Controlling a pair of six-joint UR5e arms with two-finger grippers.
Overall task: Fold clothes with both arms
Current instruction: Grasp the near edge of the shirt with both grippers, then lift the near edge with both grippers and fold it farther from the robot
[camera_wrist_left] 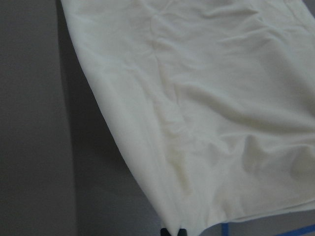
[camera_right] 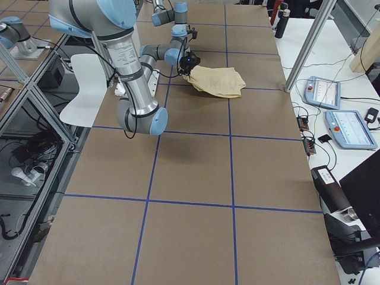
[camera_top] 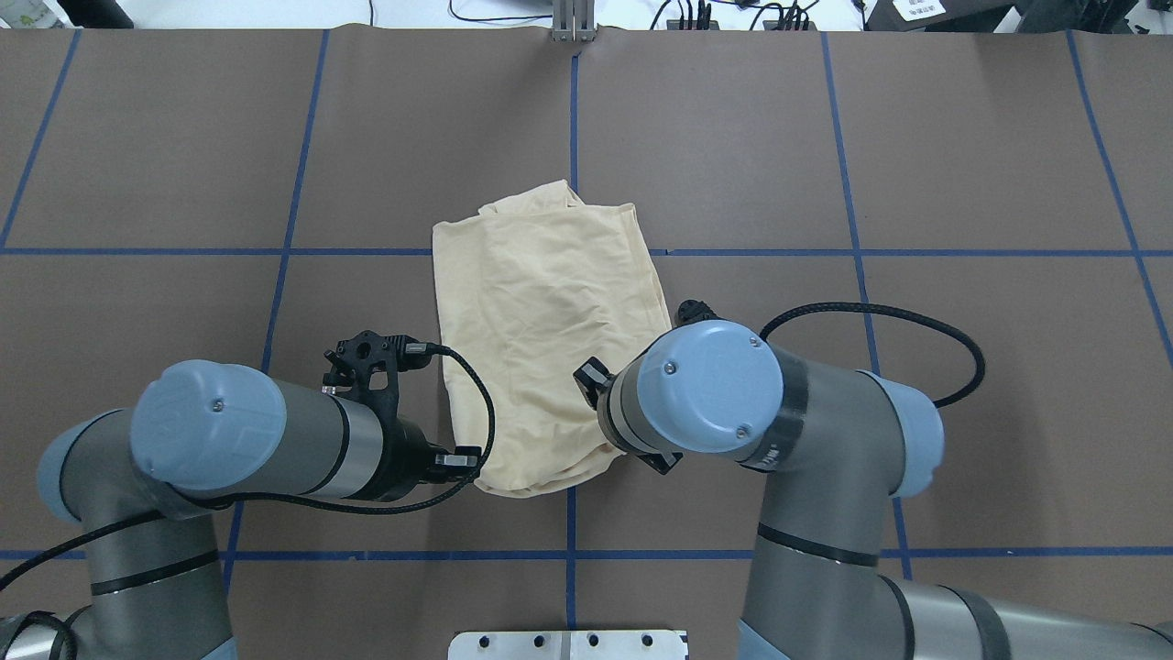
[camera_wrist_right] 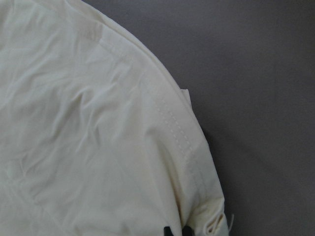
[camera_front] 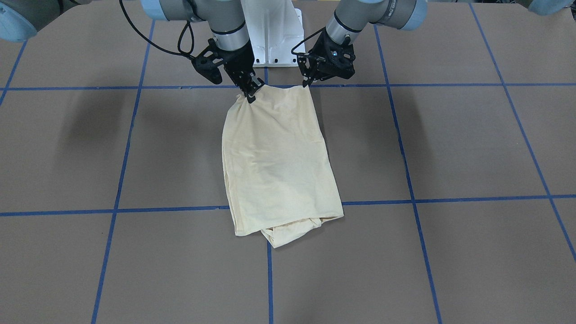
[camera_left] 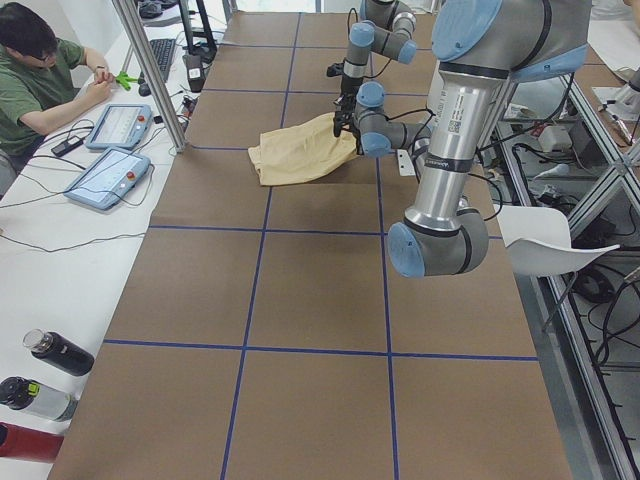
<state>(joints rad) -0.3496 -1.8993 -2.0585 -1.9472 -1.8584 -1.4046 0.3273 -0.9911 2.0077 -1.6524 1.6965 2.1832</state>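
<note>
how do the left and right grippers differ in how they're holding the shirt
At the right gripper the shirt bunches into puckers; at the left gripper its corner lies flat. From overhead, the right wrist points straight down, while the left wrist leans slightly more. Both pinch the shirt's edge nearest the robot.

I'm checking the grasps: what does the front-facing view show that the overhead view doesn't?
Front-facing only: the right gripper and left gripper, fingers pinching the T-shirt at its two robot-side corners. Overhead only: a blue joint cap covering the right grasp, and cables beyond the table. Both: the T-shirt lying folded narrow across a blue tape line.
</note>
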